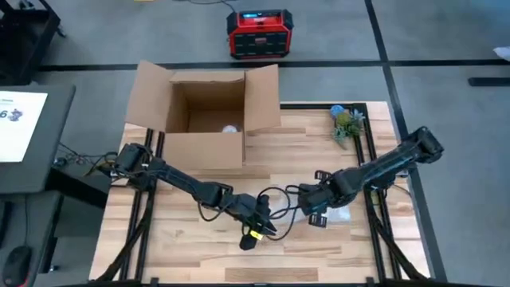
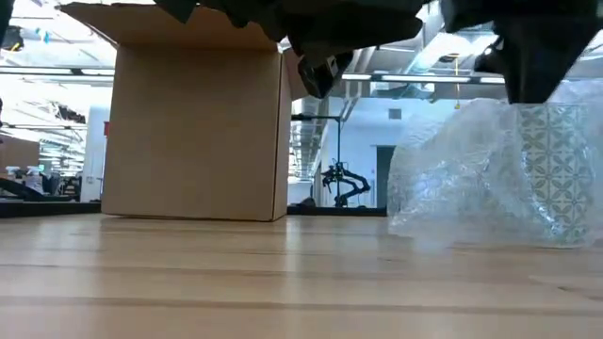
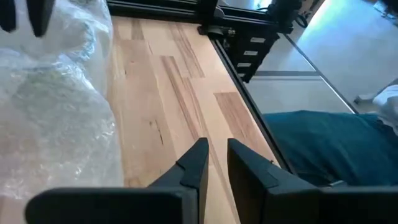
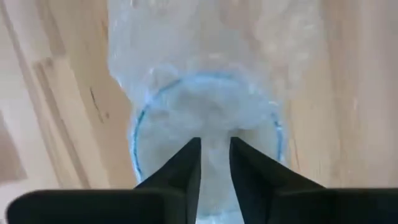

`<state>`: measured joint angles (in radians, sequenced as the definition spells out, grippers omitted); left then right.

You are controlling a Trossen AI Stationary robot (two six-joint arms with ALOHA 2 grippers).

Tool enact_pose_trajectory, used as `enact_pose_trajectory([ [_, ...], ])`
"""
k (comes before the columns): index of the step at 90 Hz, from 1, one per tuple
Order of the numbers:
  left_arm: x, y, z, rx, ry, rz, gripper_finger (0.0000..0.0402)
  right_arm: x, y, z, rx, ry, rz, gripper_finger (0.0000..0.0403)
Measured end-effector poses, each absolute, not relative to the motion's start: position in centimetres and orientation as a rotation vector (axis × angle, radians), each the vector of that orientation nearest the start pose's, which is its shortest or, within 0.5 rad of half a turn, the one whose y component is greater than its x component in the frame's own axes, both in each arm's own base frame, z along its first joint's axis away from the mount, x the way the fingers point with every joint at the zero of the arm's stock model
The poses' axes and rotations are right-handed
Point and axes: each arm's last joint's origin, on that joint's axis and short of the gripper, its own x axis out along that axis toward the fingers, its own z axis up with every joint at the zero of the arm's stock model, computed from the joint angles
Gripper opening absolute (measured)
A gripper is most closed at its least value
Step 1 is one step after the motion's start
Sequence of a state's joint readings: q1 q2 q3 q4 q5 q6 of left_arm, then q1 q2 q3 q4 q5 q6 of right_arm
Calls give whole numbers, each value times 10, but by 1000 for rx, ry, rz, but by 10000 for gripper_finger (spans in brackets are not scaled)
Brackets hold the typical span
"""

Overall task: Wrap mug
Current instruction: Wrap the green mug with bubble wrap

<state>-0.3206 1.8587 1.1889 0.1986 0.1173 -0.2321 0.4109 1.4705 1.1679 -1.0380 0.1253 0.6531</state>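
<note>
The left arm reaches from about nine o'clock toward the table's middle, and its gripper [image 1: 256, 231] sits low near six o'clock, its two dark fingers [image 3: 198, 163] drawn nearly together with only a thin slit between them and nothing held there. The right arm comes in from about three o'clock, bent at the elbow, and its gripper [image 1: 317, 214] lies just right of centre, close beside the left one. Its fingers [image 4: 188, 163] also stand close together, a narrow gap between their tips.
</note>
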Motion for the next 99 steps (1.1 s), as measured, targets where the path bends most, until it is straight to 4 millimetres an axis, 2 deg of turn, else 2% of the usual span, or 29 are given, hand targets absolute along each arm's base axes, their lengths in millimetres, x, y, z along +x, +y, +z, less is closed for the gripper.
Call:
enact_pose_trajectory([
  [7,388,-133,208,-176,521,-372,38,247,104,258,220,1287,-192,75],
  [14,388,-132,208,-176,522,-372,38,251,105,249,211,1315,-210,66],
  [30,388,-132,207,-176,524,-372,38,271,99,198,165,1421,-288,12],
  [39,388,-133,207,-177,525,-372,38,280,98,170,131,1479,-294,6],
  [45,388,-133,207,-179,526,-372,38,283,100,161,105,1511,-267,4],
  [52,388,-133,207,-179,527,-371,38,285,102,160,81,1533,-242,1],
  [59,388,-133,207,-179,530,-371,38,285,102,169,72,1540,-239,3],
  [67,388,-133,207,-179,529,-371,38,283,102,193,89,1517,-219,5],
  [77,388,-133,207,-180,524,-372,38,278,103,239,145,1399,-158,5],
  [82,388,-133,207,-181,525,-371,38,273,103,258,171,1346,-140,5],
  [92,388,-133,207,-181,526,-371,38,261,103,284,249,1275,-145,5],
  [99,388,-133,207,-181,526,-371,38,243,102,300,312,1264,-192,3],
])
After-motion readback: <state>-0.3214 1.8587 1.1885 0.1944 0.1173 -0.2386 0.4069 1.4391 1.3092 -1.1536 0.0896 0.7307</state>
